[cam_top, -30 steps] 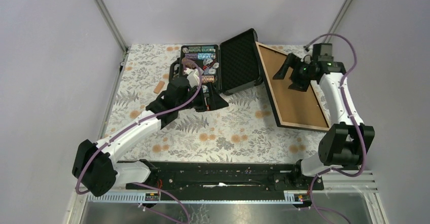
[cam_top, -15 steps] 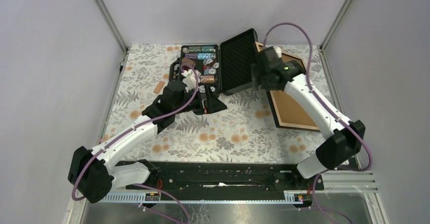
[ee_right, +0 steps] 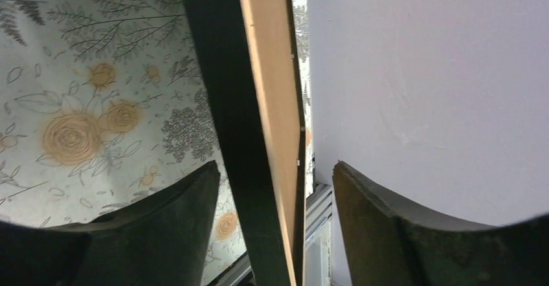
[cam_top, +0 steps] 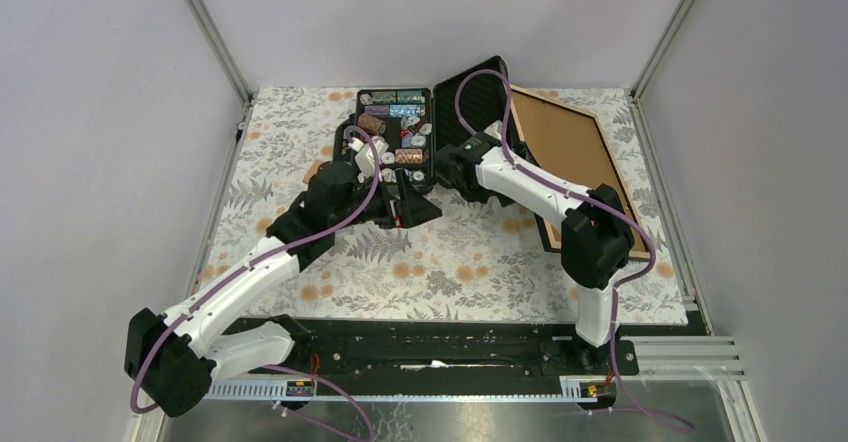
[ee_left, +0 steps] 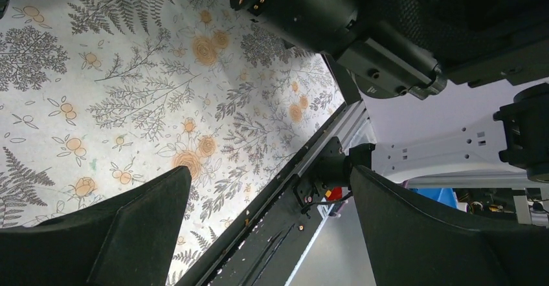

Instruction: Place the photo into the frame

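The frame point(cam_top: 580, 157) lies back side up at the right of the table, brown backing inside a black rim, its far-left corner by the case lid. My right gripper point(cam_top: 452, 174) is well above the table beside the lid's near edge, left of the frame. In the right wrist view the frame point(ee_right: 272, 92) runs edge-on between the open fingers of the right gripper point(ee_right: 275, 169), with a gap on each side. The left gripper point(cam_top: 408, 202) is in front of the case, and in its wrist view that gripper point(ee_left: 268, 173) is open and empty. The photo is out of view.
An open black case of poker chips point(cam_top: 398, 127) stands at the back centre, its lid point(cam_top: 470, 122) raised. A small tan piece point(cam_top: 313, 172) lies at the left on the floral cloth point(cam_top: 450, 262). Walls close in on three sides; a black rail point(cam_top: 440, 347) runs along the near edge.
The right arm has swung from above the frame round to its left, the fingers staying by the frame's edge, and its jaws have narrowed a little. The left arm drew back slightly.
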### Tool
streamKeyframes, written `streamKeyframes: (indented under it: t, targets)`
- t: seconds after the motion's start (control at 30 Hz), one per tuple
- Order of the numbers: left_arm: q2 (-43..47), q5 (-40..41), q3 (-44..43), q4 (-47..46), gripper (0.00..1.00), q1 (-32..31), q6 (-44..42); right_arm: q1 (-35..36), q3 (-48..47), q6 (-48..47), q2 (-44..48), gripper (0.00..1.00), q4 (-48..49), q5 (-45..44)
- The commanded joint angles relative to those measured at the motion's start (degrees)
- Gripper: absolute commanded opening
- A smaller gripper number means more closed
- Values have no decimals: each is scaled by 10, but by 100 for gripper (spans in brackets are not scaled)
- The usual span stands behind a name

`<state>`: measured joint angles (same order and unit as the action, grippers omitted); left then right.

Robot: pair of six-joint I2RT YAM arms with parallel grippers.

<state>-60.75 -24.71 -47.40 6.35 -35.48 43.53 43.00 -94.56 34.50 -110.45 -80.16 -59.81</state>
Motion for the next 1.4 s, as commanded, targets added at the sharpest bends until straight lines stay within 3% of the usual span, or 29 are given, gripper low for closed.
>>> streamKeyframes:
  t: [0.0,0.23,0.33,0.43,0.57,0.67,0.8,0.9,1.23,1.37]
  targets:
    - [25,2,8,-14,99,5,-11,3,-6,50,1,69,-44,-80]
    - [55,9,9,11,99,9,-21,1,13,43,-9,68,-22,-79]
    - [66,12,10,17,99,12,-23,-10,33,16,0,63,14,-63]
    - [72,12,12,22,99,13,-23,-24,60,-27,23,44,71,-28]
    - [76,11,14,24,99,14,-20,-29,59,-59,51,2,98,-13]
    - [76,11,13,24,99,15,-20,-35,-3,-95,78,0,86,25]
    - [70,4,14,22,99,15,-20,-90,-105,-163,138,0,95,183]
    - [69,0,18,18,99,16,-17,-171,-147,-185,183,0,114,357]
    - [71,-4,8,34,99,17,-27,-460,-40,-158,296,0,247,835]
    - [72,-5,8,33,99,18,-27,-515,-25,-124,288,0,281,981]
